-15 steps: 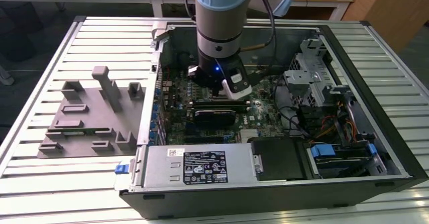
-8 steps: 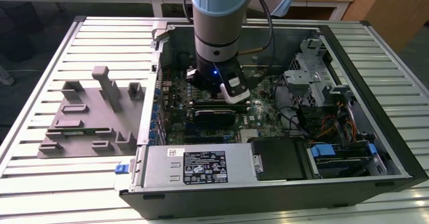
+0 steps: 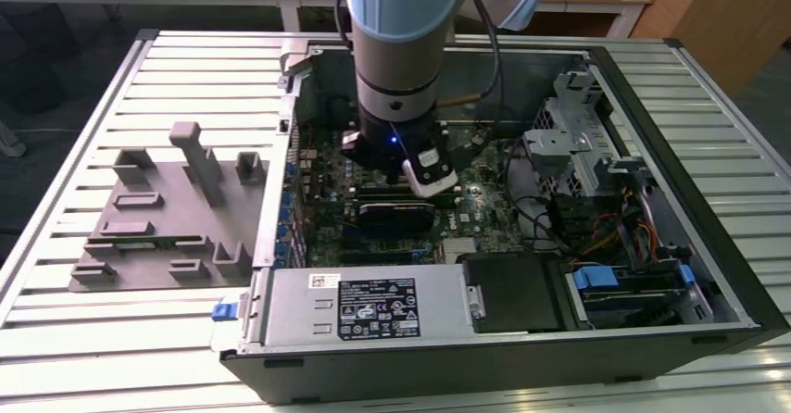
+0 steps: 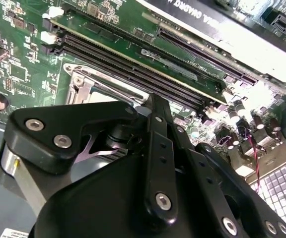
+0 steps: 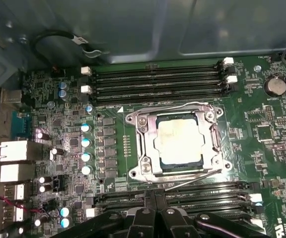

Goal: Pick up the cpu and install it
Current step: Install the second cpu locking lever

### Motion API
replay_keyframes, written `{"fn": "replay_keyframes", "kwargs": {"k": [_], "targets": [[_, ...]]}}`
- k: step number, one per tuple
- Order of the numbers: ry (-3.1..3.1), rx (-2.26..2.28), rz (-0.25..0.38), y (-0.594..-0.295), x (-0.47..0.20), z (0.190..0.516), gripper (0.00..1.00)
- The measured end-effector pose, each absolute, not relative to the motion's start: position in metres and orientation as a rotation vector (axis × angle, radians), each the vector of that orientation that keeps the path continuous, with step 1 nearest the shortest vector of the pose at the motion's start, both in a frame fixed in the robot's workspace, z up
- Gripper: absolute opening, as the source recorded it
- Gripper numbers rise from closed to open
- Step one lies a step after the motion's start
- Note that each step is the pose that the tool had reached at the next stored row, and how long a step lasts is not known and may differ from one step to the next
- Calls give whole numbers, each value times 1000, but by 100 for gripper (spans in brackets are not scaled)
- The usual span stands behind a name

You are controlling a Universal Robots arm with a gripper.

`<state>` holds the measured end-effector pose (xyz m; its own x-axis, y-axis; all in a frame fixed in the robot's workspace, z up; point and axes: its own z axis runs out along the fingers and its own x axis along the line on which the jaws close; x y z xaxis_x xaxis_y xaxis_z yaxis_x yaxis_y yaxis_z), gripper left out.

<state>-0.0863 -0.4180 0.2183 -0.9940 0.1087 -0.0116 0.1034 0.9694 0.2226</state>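
cpu [image 5: 178, 142] seated in socket [image 5: 144, 171] | end effector [image 5: 155, 210] above, fingers together, empty

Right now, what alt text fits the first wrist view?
The cpu, a silvery square chip, sits inside the metal-framed socket at the middle of a green motherboard. Rows of memory slots run beside the socket, and the black tool is near the picture's edge.

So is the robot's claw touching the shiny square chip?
Apart. In the first wrist view the cpu lies in its metal socket frame, and green board separates it from the gripper.
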Motion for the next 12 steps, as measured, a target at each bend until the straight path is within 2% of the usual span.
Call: {"fn": "replay_keyframes", "kwargs": {"k": [6,12], "targets": [[3089,167,408,-419,-90,215,11],[3086,168,434,-423,-91,210,11]]}}
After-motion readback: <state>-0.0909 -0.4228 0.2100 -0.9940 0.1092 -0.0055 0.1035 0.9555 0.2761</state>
